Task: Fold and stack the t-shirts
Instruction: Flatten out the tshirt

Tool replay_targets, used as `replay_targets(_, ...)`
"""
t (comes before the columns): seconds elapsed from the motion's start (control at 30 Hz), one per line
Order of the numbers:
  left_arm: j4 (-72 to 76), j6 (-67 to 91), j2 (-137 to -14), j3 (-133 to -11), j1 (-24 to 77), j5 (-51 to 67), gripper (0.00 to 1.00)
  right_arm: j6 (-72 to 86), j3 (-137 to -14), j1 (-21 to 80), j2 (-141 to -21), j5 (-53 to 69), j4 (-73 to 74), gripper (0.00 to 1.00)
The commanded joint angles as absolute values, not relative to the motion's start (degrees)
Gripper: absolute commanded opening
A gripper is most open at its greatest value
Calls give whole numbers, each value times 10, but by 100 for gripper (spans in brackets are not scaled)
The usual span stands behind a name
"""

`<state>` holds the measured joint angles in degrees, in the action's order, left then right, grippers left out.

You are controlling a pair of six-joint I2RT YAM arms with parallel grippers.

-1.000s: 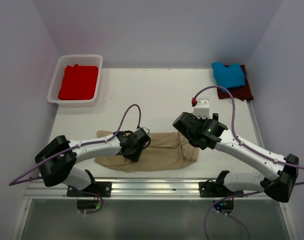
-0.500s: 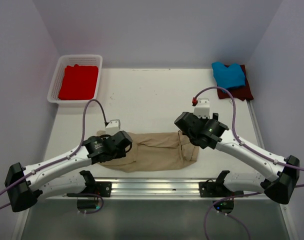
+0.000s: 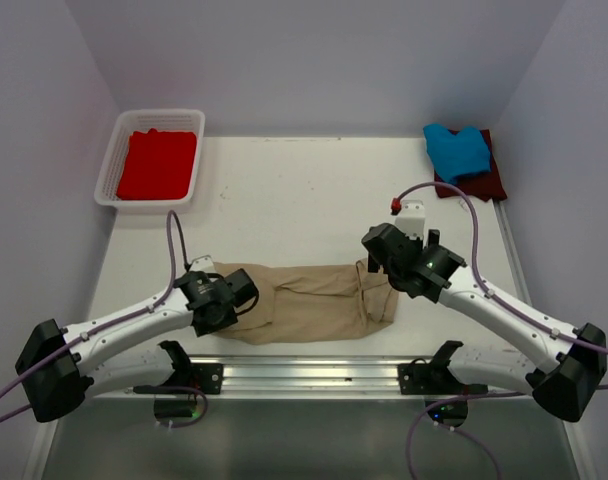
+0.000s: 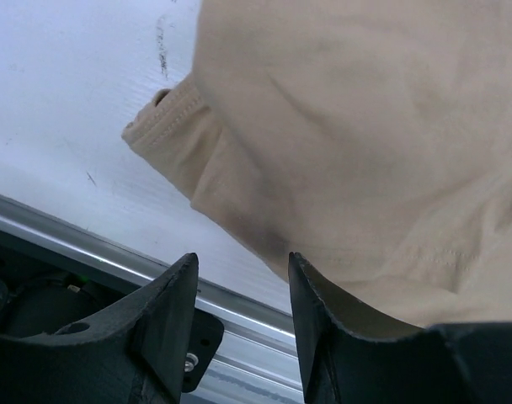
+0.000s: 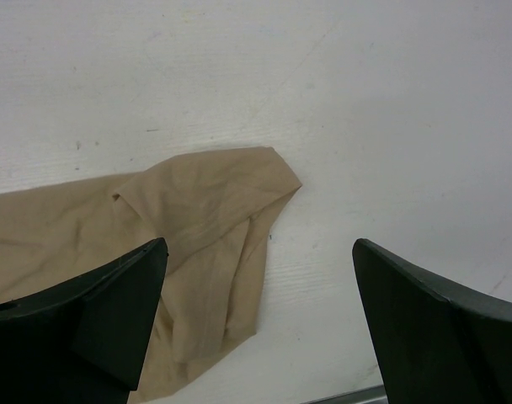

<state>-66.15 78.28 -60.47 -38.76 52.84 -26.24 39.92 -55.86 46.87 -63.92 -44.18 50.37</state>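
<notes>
Currently red t-shirt (image 3: 156,163) in basket (image 3: 160,114); left hand (image 4: 241,263), right hand (image 5: 258,246) gaping, empty, over tan t-shirt (image 3: 314,300).

The left arm (image 3: 134,320) lay low and stretched out, reaching inward from its base toward the middle, with the wrist tipped downward. The left gripper (image 4: 239,286) had its jaws partly apart, and nothing was pinched between them. The right arm (image 3: 504,310) reached inward from the other side, forearm long and low. The right gripper (image 5: 258,252) pointed down, its jaws spread wide and holding nothing.
</notes>
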Motion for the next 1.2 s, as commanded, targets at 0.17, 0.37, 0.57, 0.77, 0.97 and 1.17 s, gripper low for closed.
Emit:
replay_targets(0.17,-601,760,-639,-391,444,-277,50,352,-519,444,-600,-379,426,96)
replay_targets(0.37,-518,730,-716,-390,424,-261,49,347,-512,439,-574,-364,422,96)
replay_targets(0.57,-428,678,-755,-361,398,-239,47,354,-507,438,-564,-366,430,96)
replay_targets(0.77,-281,576,-826,-370,361,-221,42,356,-511,437,-569,-371,435,96)
replay_targets(0.97,-196,485,-968,-468,354,-215,42,360,-520,437,-580,-386,449,96)
replay_targets(1.17,-181,455,-985,-525,334,-220,41,368,-527,436,-582,-401,468,96)
